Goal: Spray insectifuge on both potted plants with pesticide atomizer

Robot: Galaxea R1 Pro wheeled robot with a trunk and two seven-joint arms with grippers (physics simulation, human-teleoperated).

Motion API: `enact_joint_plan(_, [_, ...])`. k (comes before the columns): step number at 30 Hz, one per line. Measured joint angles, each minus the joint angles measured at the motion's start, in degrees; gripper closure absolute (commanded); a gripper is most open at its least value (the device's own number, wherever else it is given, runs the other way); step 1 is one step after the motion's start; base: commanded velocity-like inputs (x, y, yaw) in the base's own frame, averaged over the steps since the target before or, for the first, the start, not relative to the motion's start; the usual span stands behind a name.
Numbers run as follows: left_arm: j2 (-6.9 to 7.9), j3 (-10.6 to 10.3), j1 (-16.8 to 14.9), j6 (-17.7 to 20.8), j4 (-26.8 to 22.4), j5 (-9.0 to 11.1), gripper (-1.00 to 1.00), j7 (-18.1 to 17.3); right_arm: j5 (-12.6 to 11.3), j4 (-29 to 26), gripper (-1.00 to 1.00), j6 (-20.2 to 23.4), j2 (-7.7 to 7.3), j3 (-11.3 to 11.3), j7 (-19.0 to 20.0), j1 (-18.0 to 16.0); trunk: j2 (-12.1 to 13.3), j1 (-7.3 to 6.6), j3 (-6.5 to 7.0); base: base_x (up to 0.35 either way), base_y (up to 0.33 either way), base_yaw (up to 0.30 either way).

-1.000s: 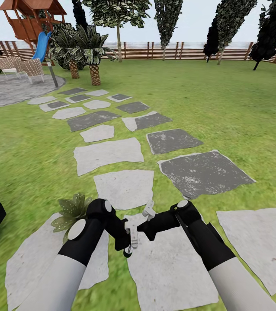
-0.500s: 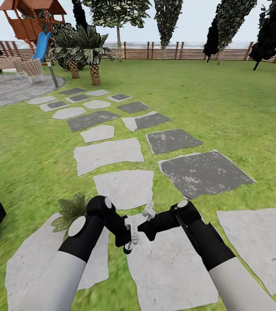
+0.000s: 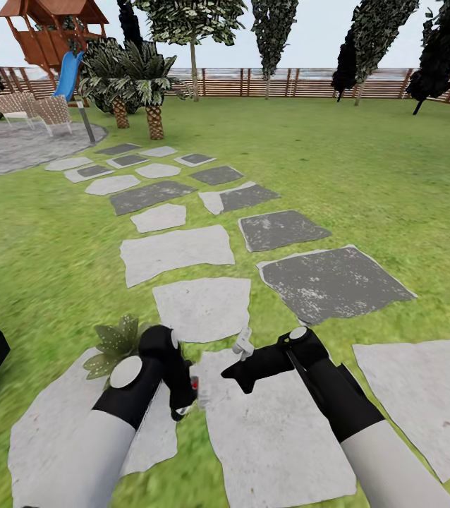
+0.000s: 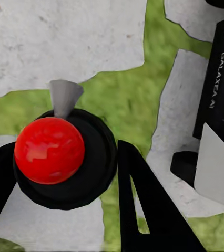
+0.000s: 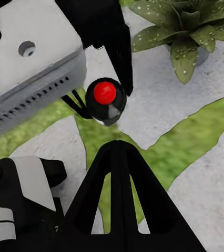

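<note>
You had bright, even daylight with hardly any cast shadows; the lawn looked smeared and soft, and both wrist views were slightly blurred.

Both black-and-white arms reach forward and bend inward. The left gripper points down, its fingers clamped on something. The right gripper faces it.

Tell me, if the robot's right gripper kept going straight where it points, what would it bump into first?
Probably the red-topped atomizer held in the left gripper, directly ahead; beyond lies a stepping stone. Depth is unclear.
</note>
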Motion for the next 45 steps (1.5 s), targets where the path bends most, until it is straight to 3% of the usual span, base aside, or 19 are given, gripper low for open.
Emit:
enact_joint_plan(5, [1.38, 0.35, 0.00, 0.09, 0.90, 0.04, 1.00, 1.58, 0.00, 0.00, 1.00, -0.06, 0.03, -0.09, -0.20, 0.04, 0.00, 0.00, 0.00, 0.000, 0.000, 0.000])
enact_joint_plan(7, [1.27, 1.87, 0.00, 0.24, 0.97, 1.55, 1.00, 6.07, -0.02, 0.25, 1.00, -0.11, -0.02, -0.12, -0.50, 0.15, 0.00, 0.00, 0.00, 0.000, 0.000, 0.000])
enact_joint_plan(8, [1.14, 3.76, 0.00, 0.33, 1.44, 4.03, 1.00, 10.47, -0.05, 0.46, 1.00, -0.23, -0.09, -0.21, -0.58, 0.22, 0.00, 0.00, 0.00, 0.000, 0.000, 0.000])
enact_joint_plan(11, [0.96, 9.18, 0.00, 3.75, 4.27, 16.21, 1.00, 24.10, -0.06, 1.93, 1.00, -0.59, -0.49, -0.63, -0.71, 0.79, 0.00, 0.00, 0.00, 0.000, 0.000, 0.000])
enact_joint_plan(12, [0.95, 9.86, 0.00, 5.99, 4.47, 18.45, 1.00, 27.08, -0.03, 2.07, -1.00, -0.62, -0.73, -0.73, -0.74, 0.82, 0.00, 0.00, 0.00, 0.000, 0.000, 0.000])
enact_joint_plan(14, [0.94, 11.72, 0.00, 11.32, 4.71, 24.81, 1.00, 36.71, 0.13, 2.43, -1.00, -0.84, -5.87, -1.30, -1.49, 0.86, 0.00, 0.00, 0.00, 0.000, 0.000, 0.000])
enact_joint_plan(16, [0.90, 12.35, 0.10, 12.82, 4.85, 31.22, 1.00, 42.30, 0.03, 3.06, -1.00, -1.19, -11.86, -2.51, -2.11, 0.87, 0.00, 0.00, 0.00, 0.000, 0.000, 0.000])
enact_joint_plan(17, [0.89, 12.49, 0.15, 13.09, 4.88, 33.88, 1.00, 44.00, -0.02, 3.23, -1.00, -1.60, -14.12, -3.89, -2.23, 0.87, 0.00, 0.00, 0.00, 0.000, 0.000, 0.000])
enact_joint_plan(18, [0.89, 12.61, 0.27, 13.32, 4.92, 37.75, 1.00, 46.71, -0.02, 3.38, -1.00, -3.04, -16.29, -8.22, -2.32, 0.86, 0.00, 0.00, 0.01, 0.000, 0.000, 0.000])
enact_joint_plan(21, [0.57, 12.67, 0.60, 13.51, 5.10, 46.05, 1.00, 54.44, -0.03, 3.93, -1.00, -8.38, -18.46, -25.33, -2.54, 0.86, 0.00, 0.00, 0.01, 0.000, 0.000, 0.000])
enact_joint_plan(24, [-0.01, 12.67, 1.10, 12.79, 6.72, 51.29, 1.00, 59.28, -0.01, 6.27, -1.00, -11.46, -18.53, -38.32, -2.57, 0.99, 0.00, 0.00, 0.00, 0.000, 0.000, 0.000])
enact_joint_plan(27, [-0.22, 12.69, 2.78, 10.23, 8.35, 54.59, 1.00, 63.39, -0.03, 12.04, -1.00, -13.74, -18.38, -47.19, -6.06, 1.08, 0.00, 0.00, 0.00, 0.000, 0.000, 0.000])
enact_joint_plan(28, [-0.39, 12.67, 4.00, 8.68, 9.41, 55.99, 1.00, 65.89, 0.01, 14.58, -1.00, -15.39, -18.18, -49.78, -9.60, 1.17, 0.00, 0.00, -0.01, 0.000, 0.000, 0.000])
enact_joint_plan(29, [-0.62, 12.67, 5.10, 5.70, 11.50, 58.46, 1.00, 70.93, 0.06, 18.27, -1.00, -18.55, -17.47, -51.89, -17.09, 1.24, 0.00, 0.01, -0.02, 0.000, 0.000, 0.000])
enact_joint_plan(33, [-0.79, 12.67, 5.88, -3.42, 21.29, 65.72, 1.00, 85.34, -0.09, 30.60, -1.00, -28.32, -14.20, -53.01, -43.80, 1.27, 0.00, 0.00, -0.01, 0.000, 0.000, 0.000])
enact_joint_plan(35, [-0.75, 12.72, 5.94, -8.75, 25.61, 67.63, 1.00, 89.25, -0.19, 36.39, -1.00, -30.93, -12.13, -52.90, -55.24, 1.27, 0.00, 0.00, -0.01, 0.000, 0.000, 0.000])
enact_joint_plan(38, [-0.62, 12.88, 5.96, -10.87, 29.99, 68.41, 1.00, 90.52, -0.36, 38.51, -1.00, -32.72, -10.61, -52.86, -58.48, 1.25, 0.00, 0.00, -0.01, 0.000, 0.000, 0.000])
enact_joint_plan(42, [-0.41, 13.05, 5.96, -11.42, 33.83, 69.36, 1.00, 90.76, -0.59, 39.13, -1.00, -33.18, -10.22, -52.83, -59.09, 1.24, 0.00, 0.00, 0.00, 0.000, 0.000, -0.003])
enact_joint_plan(45, [-0.30, 13.12, 5.95, -15.03, 37.52, 69.44, 1.00, 90.75, -0.63, 39.30, -1.00, -33.22, -10.18, -52.76, -59.10, 1.25, 0.00, 0.00, -0.01, 0.000, 0.000, -0.036])
